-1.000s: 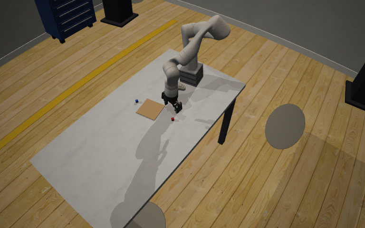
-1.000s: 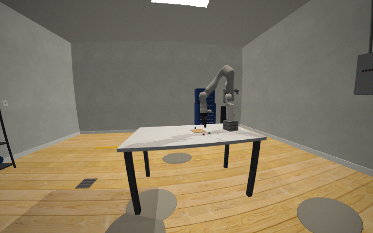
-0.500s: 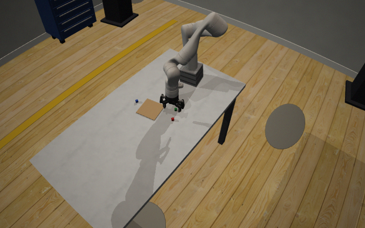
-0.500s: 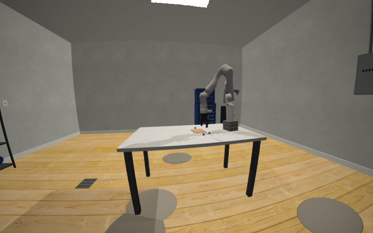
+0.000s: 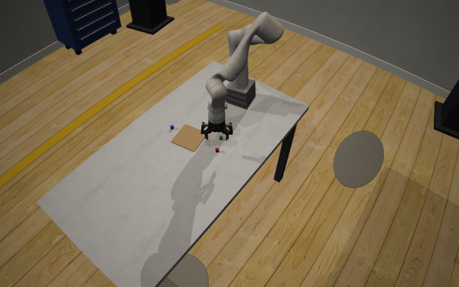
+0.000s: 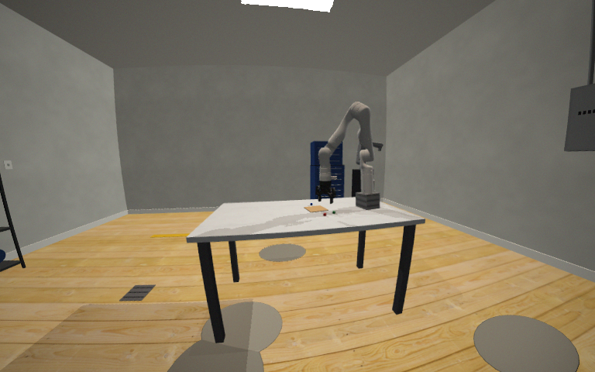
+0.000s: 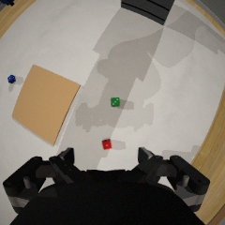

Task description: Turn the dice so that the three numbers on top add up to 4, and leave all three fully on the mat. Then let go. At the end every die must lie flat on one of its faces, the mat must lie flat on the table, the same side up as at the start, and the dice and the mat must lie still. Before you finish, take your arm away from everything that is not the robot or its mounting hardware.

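A tan mat lies flat on the white table; it also shows in the wrist view and in the exterior view. All three dice lie on the table off the mat. The blue die is just past the mat's far corner. The green die and the red die lie right of the mat. My gripper is open and empty, pointing down and hovering above the table over the green and red dice; its fingers show in the wrist view.
The robot base stands on a grey block near the table's far edge. The table's right edge is well away from the red and green dice. A blue drawer cabinet stands on the floor far off.
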Robot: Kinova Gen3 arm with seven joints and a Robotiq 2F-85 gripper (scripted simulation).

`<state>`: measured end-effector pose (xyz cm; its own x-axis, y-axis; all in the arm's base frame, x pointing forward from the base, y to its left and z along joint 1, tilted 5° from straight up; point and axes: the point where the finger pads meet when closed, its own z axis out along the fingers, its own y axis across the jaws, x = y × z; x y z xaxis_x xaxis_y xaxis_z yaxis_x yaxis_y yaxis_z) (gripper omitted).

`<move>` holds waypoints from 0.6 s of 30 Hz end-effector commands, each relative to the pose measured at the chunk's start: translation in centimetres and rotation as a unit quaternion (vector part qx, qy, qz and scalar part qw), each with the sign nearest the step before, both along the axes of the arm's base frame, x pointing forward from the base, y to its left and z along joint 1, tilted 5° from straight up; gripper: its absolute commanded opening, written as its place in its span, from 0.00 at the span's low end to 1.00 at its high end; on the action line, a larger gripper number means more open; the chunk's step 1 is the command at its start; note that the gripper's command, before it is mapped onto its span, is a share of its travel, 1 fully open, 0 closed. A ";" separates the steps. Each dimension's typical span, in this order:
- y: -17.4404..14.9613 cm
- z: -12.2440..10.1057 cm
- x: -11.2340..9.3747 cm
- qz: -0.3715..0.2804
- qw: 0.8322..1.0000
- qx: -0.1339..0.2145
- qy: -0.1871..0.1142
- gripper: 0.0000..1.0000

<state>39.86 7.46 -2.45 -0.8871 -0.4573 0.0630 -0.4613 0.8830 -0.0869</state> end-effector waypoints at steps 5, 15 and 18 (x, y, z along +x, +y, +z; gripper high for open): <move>0.2 0.1 0.3 0.045 0.999 0.004 0.000 1.00; 0.3 0.1 0.4 0.085 0.996 0.006 0.001 1.00; 0.4 0.1 0.4 0.094 0.996 0.006 0.001 1.00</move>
<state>40.19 7.80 -2.43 -0.7881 -0.6125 0.0615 -0.6155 0.7844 -0.0759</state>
